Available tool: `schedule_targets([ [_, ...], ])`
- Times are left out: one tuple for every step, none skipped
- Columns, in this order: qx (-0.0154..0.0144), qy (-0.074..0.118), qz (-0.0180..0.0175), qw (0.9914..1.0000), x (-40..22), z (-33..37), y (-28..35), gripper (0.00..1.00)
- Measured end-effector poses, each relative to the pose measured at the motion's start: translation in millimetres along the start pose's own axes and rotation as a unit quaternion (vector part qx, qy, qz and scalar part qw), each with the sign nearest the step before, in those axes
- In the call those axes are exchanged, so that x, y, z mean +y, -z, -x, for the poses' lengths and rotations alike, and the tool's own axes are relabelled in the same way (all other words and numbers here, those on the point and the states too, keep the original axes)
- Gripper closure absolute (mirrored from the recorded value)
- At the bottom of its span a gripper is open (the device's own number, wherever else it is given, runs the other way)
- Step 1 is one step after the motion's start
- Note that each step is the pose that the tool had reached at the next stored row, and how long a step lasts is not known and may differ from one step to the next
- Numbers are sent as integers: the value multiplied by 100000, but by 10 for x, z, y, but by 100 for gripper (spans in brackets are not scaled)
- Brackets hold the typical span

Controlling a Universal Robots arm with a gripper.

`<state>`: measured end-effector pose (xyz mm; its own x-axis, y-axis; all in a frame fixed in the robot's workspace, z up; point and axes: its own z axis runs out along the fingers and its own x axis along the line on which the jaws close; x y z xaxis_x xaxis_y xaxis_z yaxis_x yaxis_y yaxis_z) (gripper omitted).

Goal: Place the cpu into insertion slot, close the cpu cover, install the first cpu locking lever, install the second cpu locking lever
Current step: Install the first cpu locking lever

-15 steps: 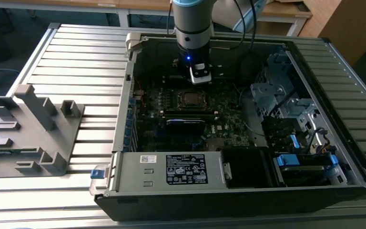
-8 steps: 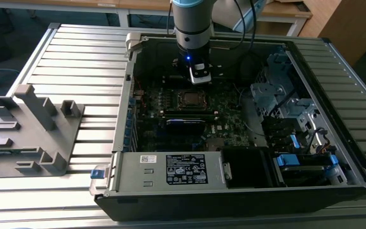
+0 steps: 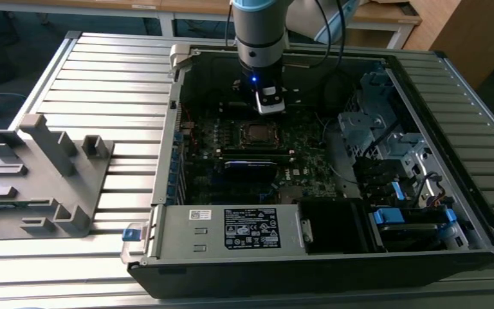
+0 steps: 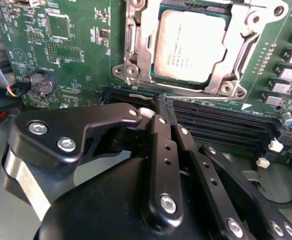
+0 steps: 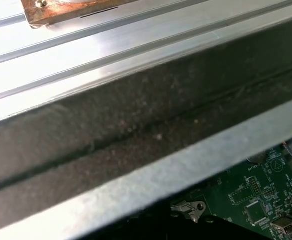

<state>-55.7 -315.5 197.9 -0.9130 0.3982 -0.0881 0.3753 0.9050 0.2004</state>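
Arm point(image 3: 260, 32) hangs vertical inside open computer case point(image 3: 316, 270), wrist straight down. Gripper point(image 4: 163, 104) fingers pressed together, empty, tips over memory slots point(image 4: 226, 125), just beside socket. Cpu point(image 4: 188, 45) seated in socket; cpu cover point(image 4: 140, 50) lies flat around it.

A dark case wall point(image 5: 135, 135) runs diagonally across the middle of the frame, ribbed worktop point(image 5: 110, 45) on one side, green board point(image 5: 251, 195) in a corner beyond its silver rim point(image 5: 161, 185).
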Motion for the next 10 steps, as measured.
schedule_targets([
  [-3, -1, -10, 100000, -1, -1, -5, 89],
  [-2, 1, -17, 100000, -2, -1, -11, 89],
  [-3, -2, -15, 100000, -4, -2, -18, 89],
  [-4, -1, -9, 100000, -5, -2, -25, 89],
  [-16, 5, -28, 100000, -6, -3, -30, 89],
  [-33, 11, -83, 100000, -6, -3, -32, 89],
  [-59, 22, -158, 100000, -7, -3, -32, 89],
  [-63, 25, -167, 100000, -7, -3, -32, 89],
  [-67, 28, -174, 100000, -7, -3, -32, 89],
  [-71, 29, -175, 100000, -7, -3, -32, 89],
])
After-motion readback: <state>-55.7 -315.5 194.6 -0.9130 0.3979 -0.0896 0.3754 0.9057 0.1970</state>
